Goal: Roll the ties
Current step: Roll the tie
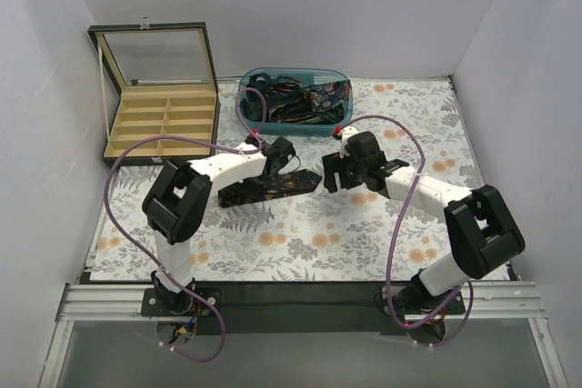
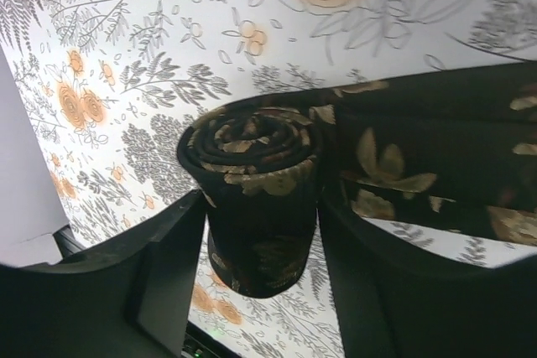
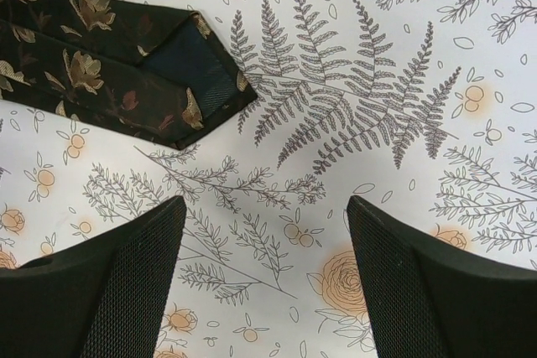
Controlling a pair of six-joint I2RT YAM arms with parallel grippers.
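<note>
Floral-clothed table [image 1: 364, 243] underneath everything. At far left, open wooden compartment box [image 1: 164, 124]; beside it at the back, blue bin [image 1: 296, 70] heaped with dark ties [image 1: 296, 102]. Mid-table, one dark gold-flowered tie [image 1: 273, 190], one end wound into a roll [image 2: 256, 182]. Left gripper [image 2: 262, 232] fingers flanking that roll, just beside it; pressing or not, cannot tell. Right gripper [image 3: 264, 207] spread wide over bare cloth near the pointed end [image 3: 201, 73], holding nothing

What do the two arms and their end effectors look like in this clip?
The left arm and right arm have white links and chunky black joint housings. A thin purple cable loops along each. The left end effector and right end effector are black, with broad fingers showing a fine mesh texture.
</note>
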